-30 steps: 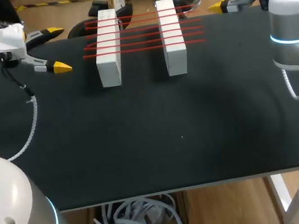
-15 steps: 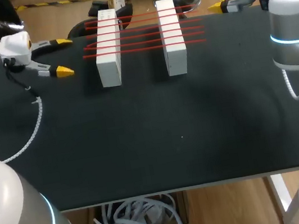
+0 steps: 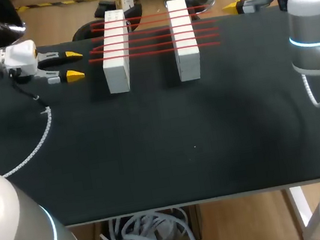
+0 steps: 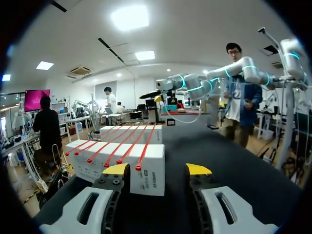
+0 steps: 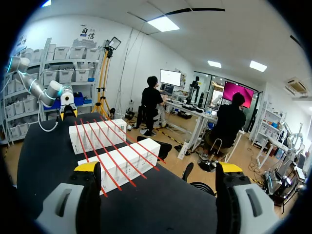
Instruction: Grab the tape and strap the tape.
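Two long white blocks, the left one (image 3: 114, 53) and the right one (image 3: 184, 38), stand side by side at the back of the black table (image 3: 170, 149). Several red tape strips (image 3: 153, 36) stretch across both. My left gripper (image 3: 73, 65) hovers just left of the left block, open, with nothing between its fingers. In the left wrist view the near block (image 4: 127, 165) and the tape ends (image 4: 117, 152) lie just ahead of that gripper (image 4: 157, 169). My right gripper (image 3: 237, 5) stands open at the far right corner; from its wrist (image 5: 158, 168) the blocks (image 5: 124, 163) lie ahead.
A white coiled cable (image 3: 36, 138) from my left arm hangs over the table's left part. My right arm's grey body (image 3: 313, 29) stands over the right edge. The wide front half of the table lies between the blocks and the near edge (image 3: 197, 200).
My left gripper has moved right toward the left block, and its fingers have come closer together. The right arm has stayed where it was.
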`<state>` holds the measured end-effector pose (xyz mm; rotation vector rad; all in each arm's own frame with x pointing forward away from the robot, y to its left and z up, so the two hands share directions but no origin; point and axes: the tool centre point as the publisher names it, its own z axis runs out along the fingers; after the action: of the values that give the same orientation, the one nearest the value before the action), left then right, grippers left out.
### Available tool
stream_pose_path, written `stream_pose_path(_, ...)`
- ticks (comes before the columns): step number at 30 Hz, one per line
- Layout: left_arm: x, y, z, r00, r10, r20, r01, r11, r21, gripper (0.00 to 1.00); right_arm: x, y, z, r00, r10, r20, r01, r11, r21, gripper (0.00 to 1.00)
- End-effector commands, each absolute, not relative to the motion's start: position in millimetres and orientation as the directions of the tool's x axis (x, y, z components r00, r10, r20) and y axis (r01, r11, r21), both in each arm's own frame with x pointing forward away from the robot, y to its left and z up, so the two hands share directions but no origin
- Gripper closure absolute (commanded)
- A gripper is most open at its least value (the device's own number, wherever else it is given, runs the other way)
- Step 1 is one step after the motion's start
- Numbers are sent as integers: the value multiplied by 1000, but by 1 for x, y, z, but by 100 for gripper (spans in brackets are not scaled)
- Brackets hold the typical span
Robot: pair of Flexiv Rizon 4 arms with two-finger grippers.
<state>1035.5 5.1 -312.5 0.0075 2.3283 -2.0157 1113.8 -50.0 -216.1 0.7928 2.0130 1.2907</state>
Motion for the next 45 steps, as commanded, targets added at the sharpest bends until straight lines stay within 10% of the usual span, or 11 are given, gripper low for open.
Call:
stream_pose_path(1, 1038, 2, -316, -998, -36, -48, 43, 137, -990, 57, 1114, -50, -216, -633, 754, -174, 157, 345, 925, 0)
stream_pose_path(45, 1063, -14, -325, -998, 12, -56, 57, 93, -994, 73, 1114, -50, -216, -633, 754, -174, 157, 345, 925, 0)
